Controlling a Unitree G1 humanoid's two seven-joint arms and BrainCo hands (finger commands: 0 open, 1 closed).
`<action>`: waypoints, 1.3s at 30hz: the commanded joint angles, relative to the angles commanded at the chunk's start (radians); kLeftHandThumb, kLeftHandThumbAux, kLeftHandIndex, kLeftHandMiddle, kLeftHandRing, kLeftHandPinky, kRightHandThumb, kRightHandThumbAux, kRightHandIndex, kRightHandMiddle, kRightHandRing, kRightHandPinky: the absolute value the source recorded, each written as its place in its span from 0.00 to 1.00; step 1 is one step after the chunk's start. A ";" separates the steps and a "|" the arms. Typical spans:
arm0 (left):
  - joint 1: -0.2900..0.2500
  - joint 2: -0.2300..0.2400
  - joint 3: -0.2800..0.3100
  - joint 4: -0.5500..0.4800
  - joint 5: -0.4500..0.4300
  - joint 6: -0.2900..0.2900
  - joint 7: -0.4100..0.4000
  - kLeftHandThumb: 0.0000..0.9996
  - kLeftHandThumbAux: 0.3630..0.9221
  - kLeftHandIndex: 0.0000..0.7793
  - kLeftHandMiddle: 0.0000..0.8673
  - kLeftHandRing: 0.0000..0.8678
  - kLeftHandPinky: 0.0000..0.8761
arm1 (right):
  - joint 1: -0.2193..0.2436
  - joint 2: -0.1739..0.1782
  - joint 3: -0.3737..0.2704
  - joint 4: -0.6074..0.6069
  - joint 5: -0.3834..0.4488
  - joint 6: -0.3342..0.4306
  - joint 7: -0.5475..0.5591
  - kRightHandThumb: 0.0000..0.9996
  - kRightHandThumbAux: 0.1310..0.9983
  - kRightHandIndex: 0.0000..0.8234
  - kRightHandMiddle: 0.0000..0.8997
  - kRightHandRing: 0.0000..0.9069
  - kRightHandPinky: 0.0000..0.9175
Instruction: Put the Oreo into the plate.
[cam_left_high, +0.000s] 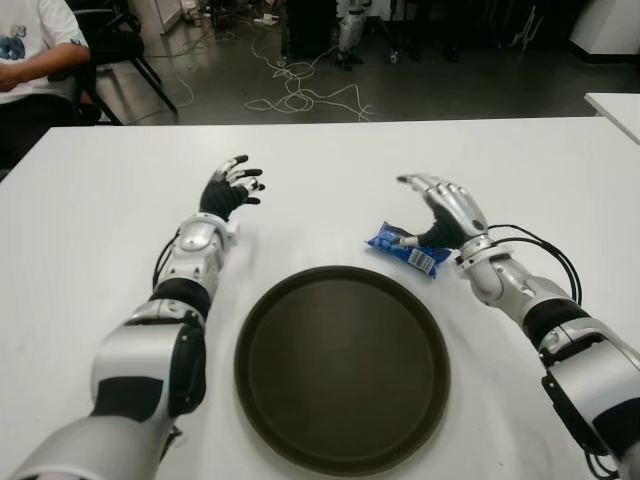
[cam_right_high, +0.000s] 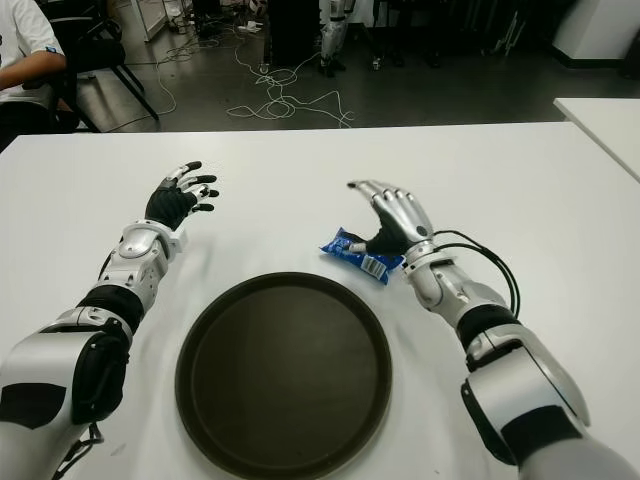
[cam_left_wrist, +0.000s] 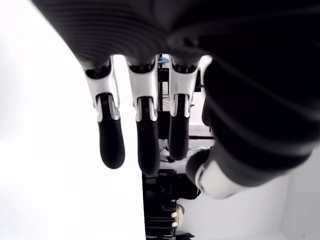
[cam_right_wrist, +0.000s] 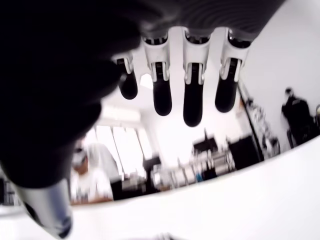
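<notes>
While blue Oreo packet lies on white tabletop just beyond dark round plate, right hand arches over it, fingers spread, nothing gripped. Left hand spread, idle, left of plate. Step: reaching. Next: close fingers, lift.

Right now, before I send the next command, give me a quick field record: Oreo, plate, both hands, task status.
Oreo pack: blue, lying on the white table, just beyond the plate's far right rim.
Plate: dark, round, nothing in it.
Right hand: at the pack, fingers spread, thumb reaching across it; no closed grasp visible.
Left hand: idle, left of the plate, fingers spread, holding nothing.
Task status: Oreo not yet in plate.
</notes>
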 joint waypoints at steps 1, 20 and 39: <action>0.000 -0.001 0.002 0.000 -0.002 0.000 -0.001 0.20 0.85 0.21 0.34 0.40 0.49 | -0.001 -0.002 0.010 -0.004 -0.006 0.003 0.011 0.00 0.65 0.19 0.22 0.23 0.22; -0.003 -0.004 0.012 -0.002 -0.004 0.005 0.007 0.19 0.84 0.21 0.36 0.43 0.52 | -0.010 -0.011 0.071 -0.039 -0.024 0.084 0.170 0.00 0.60 0.17 0.20 0.19 0.14; -0.002 -0.007 0.011 -0.002 -0.001 0.001 0.009 0.24 0.81 0.21 0.34 0.41 0.50 | -0.008 -0.030 0.124 -0.118 -0.043 0.146 0.289 0.00 0.65 0.18 0.19 0.19 0.16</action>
